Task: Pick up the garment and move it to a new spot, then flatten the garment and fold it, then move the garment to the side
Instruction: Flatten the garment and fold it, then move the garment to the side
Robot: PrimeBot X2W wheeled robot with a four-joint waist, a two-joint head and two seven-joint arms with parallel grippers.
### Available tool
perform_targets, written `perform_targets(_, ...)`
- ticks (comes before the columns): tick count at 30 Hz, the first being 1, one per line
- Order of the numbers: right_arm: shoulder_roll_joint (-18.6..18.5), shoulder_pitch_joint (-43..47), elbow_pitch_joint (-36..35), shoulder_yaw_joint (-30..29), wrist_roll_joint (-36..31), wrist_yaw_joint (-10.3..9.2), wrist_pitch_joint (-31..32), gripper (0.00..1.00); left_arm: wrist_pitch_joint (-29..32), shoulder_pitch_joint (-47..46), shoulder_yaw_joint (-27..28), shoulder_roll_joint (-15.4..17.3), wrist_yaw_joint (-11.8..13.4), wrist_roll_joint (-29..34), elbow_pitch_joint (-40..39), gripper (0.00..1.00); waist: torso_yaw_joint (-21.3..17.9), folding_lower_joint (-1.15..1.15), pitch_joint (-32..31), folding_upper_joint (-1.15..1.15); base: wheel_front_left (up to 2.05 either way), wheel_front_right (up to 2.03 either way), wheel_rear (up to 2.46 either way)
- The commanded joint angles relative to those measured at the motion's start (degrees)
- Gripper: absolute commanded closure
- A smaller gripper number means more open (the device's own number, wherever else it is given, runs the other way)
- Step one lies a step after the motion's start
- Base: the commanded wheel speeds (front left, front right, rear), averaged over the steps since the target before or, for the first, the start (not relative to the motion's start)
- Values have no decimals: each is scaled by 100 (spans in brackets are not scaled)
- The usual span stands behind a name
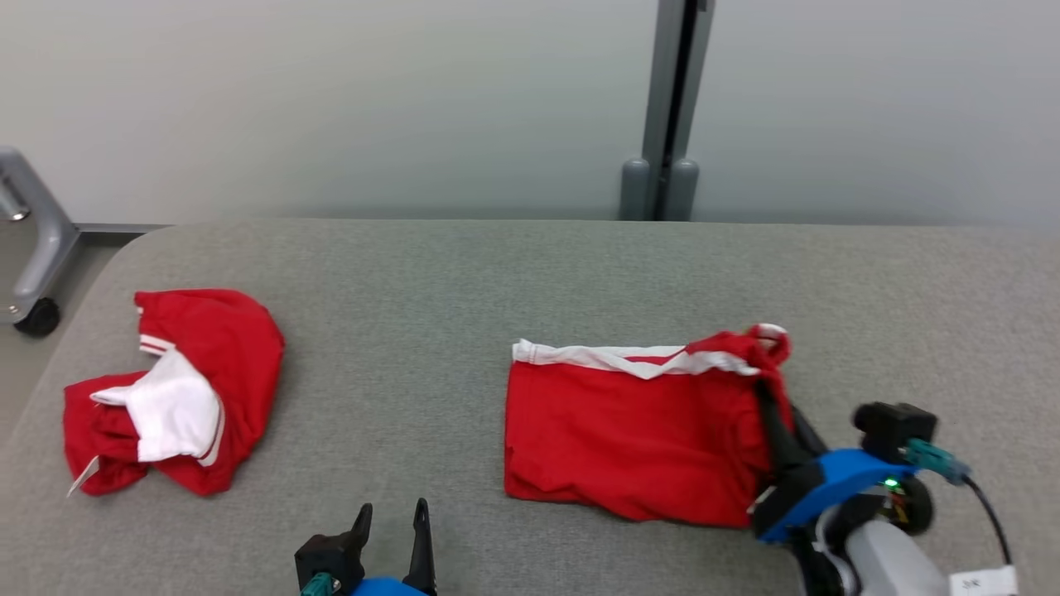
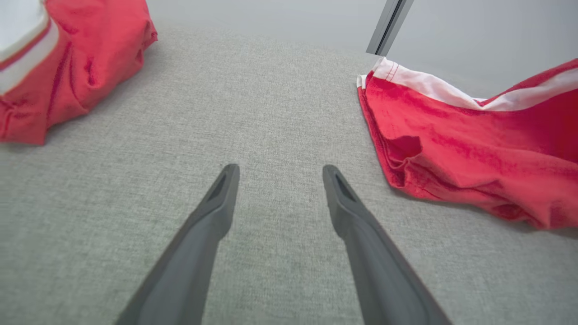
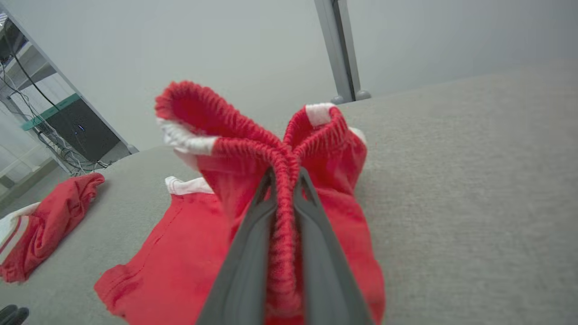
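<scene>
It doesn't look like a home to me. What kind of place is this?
Probably a robot lab or test room: a grey padded table by a bare wall, a wheeled metal frame beside it, and dark equipment with tangled cables.

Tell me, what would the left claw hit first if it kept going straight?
Likely just the grey table: the left gripper points into the bare gap between the crumpled garment and the flatter garment held by the right gripper. Depth is unclear.

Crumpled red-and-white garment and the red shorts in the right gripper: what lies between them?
Bare grey fabric tabletop, clear in the head view; the open left gripper is at that gap's near edge.
</scene>
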Motion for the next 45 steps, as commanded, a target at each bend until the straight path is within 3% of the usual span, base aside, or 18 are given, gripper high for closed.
perform_targets(1,80,-92,-112,233,247,0,117,100,-16,38,-58,14,-15,-46,40,0,109,0,6,0,0,0,0)
perform_targets(8,257,-277,-163,883,896,0,289,100,-16,50,-262,13,-37,-42,194,0,742,0,-8,0,0,0,0)
perform_targets(13,285,-514,276,945,784,0,167,100,-16,94,-263,13,-52,-43,258,0,1161,0,54,0,0,0,0)
perform_targets(14,288,-557,378,941,740,0,139,86,-16,104,-249,13,-52,-39,261,0,1206,0,66,0,0,0,0)
perform_targets(15,296,-585,458,961,713,0,98,26,-16,115,-236,12,-48,-27,266,0,1233,0,77,0,0,0,0)
perform_targets(16,301,-610,526,968,728,0,87,0,-16,132,-214,11,-42,-27,266,0,1241,0,83,0,0,0,0)
perform_targets(25,292,-535,455,938,687,0,-82,0,-16,132,164,11,-37,75,55,0,682,0,-34,0,0,0,0)
perform_targets(31,181,-187,-96,-60,-288,0,-82,0,-16,-76,356,11,-99,308,-333,0,169,0,-86,0,0,0,0)
perform_targets(38,266,327,-608,-820,-1248,0,-83,0,-15,-110,586,28,-153,831,-697,0,-262,0,-158,0,0,0,0)
perform_targets(45,309,887,-734,-912,-1716,0,-83,0,-15,424,792,19,-165,1220,-929,0,-552,0,-293,0,0,0,0)
